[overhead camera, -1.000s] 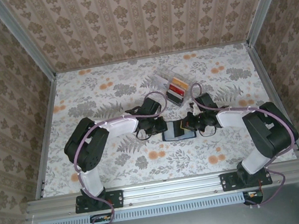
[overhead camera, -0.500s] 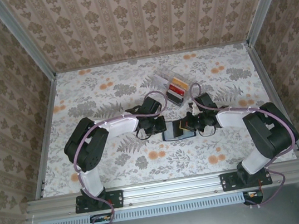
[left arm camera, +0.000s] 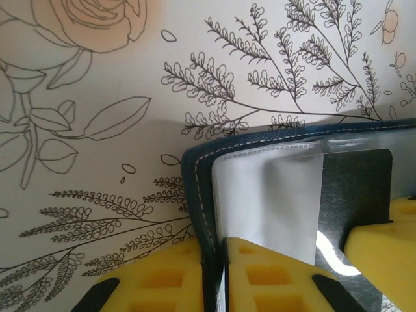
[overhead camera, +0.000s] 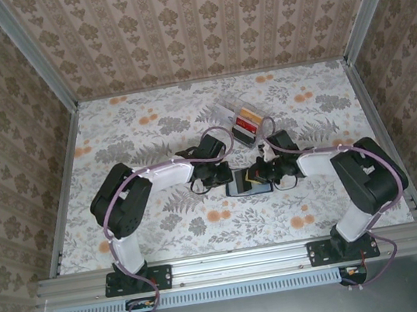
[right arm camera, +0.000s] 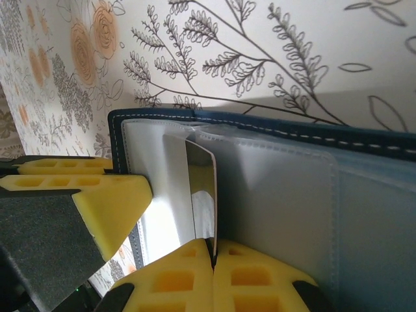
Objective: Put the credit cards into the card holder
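Navy-blue stitched folding card holder (overhead camera: pixel 245 187) is seen lying open on the floral tabletop (overhead camera: pixel 149 125), its left edge pinched between the yellow pads of the left gripper (left arm camera: pixel 218 252). A thin grey plastic card (right arm camera: pixel 201 188) is clamped by the right gripper (right arm camera: pixel 212 250), fingers pressed together, its end at a clear sleeve. Farther back, orange and red cards (overhead camera: pixel 245 120) are held in a clear plastic box (overhead camera: pixel 223 107).

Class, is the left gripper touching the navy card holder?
Touching. The left wrist view shows the left gripper pinching the stitched navy edge of the card holder between its yellow pads, with no gap.
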You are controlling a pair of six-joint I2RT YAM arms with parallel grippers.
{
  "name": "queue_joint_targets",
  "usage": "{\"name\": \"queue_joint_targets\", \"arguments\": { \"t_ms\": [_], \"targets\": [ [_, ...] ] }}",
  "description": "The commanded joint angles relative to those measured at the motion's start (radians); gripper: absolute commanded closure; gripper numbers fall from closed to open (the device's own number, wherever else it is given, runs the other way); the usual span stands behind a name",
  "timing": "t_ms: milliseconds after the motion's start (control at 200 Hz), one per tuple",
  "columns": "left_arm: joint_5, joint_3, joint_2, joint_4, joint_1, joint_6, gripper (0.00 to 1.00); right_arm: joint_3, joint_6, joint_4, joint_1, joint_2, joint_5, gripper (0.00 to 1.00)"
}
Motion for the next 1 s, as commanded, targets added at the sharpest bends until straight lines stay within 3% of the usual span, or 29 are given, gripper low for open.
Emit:
{"name": "queue_joint_targets", "arguments": {
  "t_ms": [0,135,460,790,995],
  "targets": [
    [-0.037,-0.006,0.046,-0.056,-0.004,0.002,0.84,0.015,0.006,-0.053,0.023,0.041,0.005,1.0],
    [-0.039,-0.009,0.045,-0.055,-0.002,0.0,0.82,0.036,0.007,-0.063,0.042,0.045,0.006,0.99],
    [-0.04,-0.015,0.045,-0.053,-0.001,0.002,0.88,0.109,-0.075,-0.31,0.041,-0.051,0.126,0.81],
    [-0.036,-0.023,0.038,-0.042,0.001,0.002,0.88,0.117,-0.075,-0.311,0.044,-0.039,0.11,0.87],
    [-0.022,-0.035,0.031,-0.009,0.0,-0.003,0.75,0.141,-0.077,-0.266,0.057,-0.009,0.054,0.91]
  ]
}}
